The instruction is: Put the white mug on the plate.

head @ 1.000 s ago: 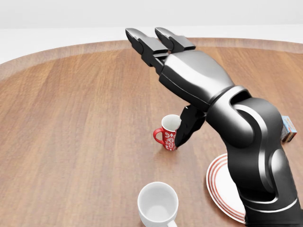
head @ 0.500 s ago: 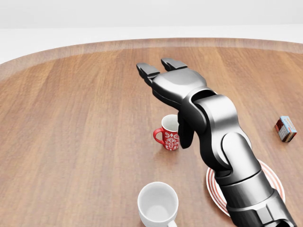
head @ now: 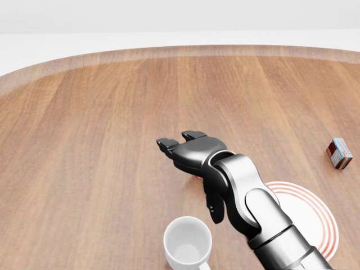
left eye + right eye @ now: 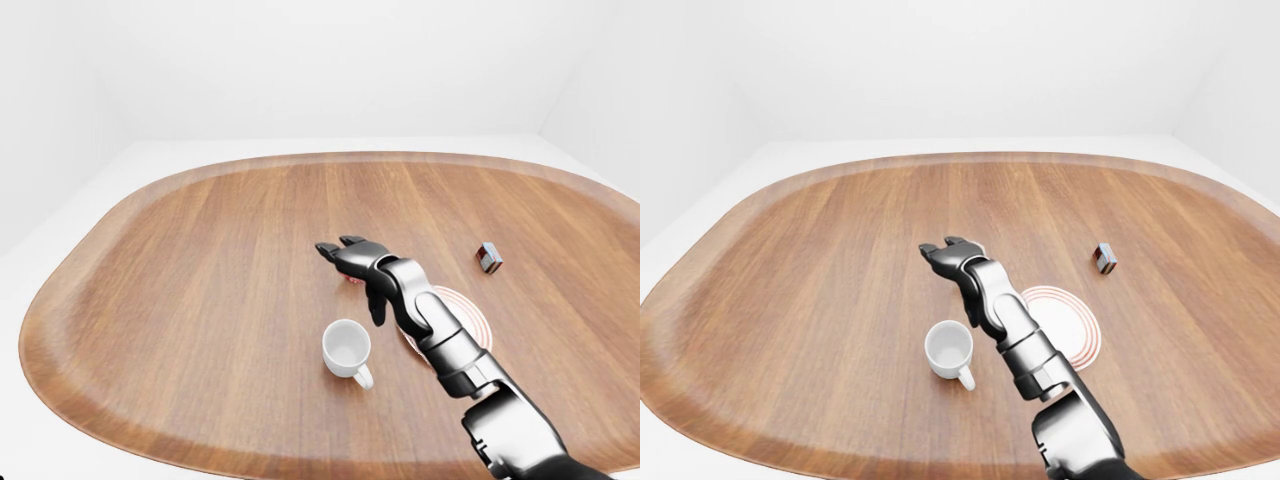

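Observation:
The white mug (image 3: 187,244) stands upright at the bottom of the head view, its handle toward the bottom edge. To its right lies the white plate with red rings (image 3: 318,216), nothing on it. My right hand (image 3: 188,169) reaches in from the bottom right and hovers just above and to the right of the mug, fingers spread, open and holding nothing. Its thumb hangs close to the mug's rim, and I cannot tell whether they touch. The left hand is out of sight.
A red patterned mug (image 4: 349,283) is almost wholly hidden behind my right hand. A small box (image 3: 339,152) lies on the wooden table (image 4: 200,260) at the right. The table's rounded edge runs along the bottom of the eye views.
My right hand has dropped from high over the table to low beside the white mug, now covering the red mug. The forearm has uncovered most of the plate.

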Robot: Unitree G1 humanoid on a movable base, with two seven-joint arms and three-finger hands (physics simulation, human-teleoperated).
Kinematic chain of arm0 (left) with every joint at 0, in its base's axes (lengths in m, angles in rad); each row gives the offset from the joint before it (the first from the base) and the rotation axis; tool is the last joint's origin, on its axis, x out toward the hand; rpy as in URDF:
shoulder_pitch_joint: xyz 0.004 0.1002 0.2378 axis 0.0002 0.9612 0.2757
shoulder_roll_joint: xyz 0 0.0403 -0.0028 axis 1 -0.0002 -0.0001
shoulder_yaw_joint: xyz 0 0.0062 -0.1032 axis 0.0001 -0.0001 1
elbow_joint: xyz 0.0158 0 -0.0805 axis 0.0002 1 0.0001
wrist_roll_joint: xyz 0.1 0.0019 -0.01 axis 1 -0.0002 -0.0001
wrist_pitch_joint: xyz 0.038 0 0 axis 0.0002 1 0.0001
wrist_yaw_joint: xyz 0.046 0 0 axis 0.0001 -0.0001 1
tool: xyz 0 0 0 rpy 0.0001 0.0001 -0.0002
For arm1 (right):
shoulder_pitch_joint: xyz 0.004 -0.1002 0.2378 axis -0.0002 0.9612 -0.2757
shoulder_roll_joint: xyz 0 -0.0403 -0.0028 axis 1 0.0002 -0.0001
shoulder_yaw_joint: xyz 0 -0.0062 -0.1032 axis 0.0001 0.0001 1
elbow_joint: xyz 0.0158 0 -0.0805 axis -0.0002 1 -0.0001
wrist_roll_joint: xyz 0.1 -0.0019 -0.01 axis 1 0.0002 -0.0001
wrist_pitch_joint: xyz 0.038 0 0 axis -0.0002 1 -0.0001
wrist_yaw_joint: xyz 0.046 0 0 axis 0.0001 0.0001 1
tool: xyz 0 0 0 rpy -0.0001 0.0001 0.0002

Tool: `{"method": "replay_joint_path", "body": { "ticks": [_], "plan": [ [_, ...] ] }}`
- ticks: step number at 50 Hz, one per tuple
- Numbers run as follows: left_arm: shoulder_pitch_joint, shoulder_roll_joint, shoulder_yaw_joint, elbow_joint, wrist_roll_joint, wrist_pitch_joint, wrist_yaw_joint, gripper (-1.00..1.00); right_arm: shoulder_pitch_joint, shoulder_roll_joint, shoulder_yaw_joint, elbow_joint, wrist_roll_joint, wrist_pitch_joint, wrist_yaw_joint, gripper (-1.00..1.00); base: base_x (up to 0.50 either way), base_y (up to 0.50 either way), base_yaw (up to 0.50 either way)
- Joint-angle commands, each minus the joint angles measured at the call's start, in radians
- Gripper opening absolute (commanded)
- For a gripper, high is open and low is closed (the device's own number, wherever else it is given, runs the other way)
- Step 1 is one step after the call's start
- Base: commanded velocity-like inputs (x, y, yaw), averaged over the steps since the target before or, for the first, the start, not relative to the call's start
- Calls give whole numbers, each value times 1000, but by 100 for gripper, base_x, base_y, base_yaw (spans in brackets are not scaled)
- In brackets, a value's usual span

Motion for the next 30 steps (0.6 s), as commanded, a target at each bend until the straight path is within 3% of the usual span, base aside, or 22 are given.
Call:
{"method": "replay_joint_path", "body": {
  "ticks": [1, 6, 11, 30],
  "plan": [
    [1, -3, -1, -1, 3, 0, -4, 100, 93, 129, -146, 110, -172, 0, 0, 100, 0, 0, 0],
    [0, -3, -4, -2, 4, 0, -3, 100, 98, 181, -237, 181, -233, 0, 0, 100, 0, 0, 0],
    [-1, -4, -6, -4, 6, 0, -3, 100, 78, 201, -264, 230, -227, 0, 0, 100, 0, 0, 0],
    [-3, -5, -8, -2, 7, 0, -4, 100, -28, 221, -247, 450, -188, 0, 0, 100, 0, 0, 0]
  ]
}}
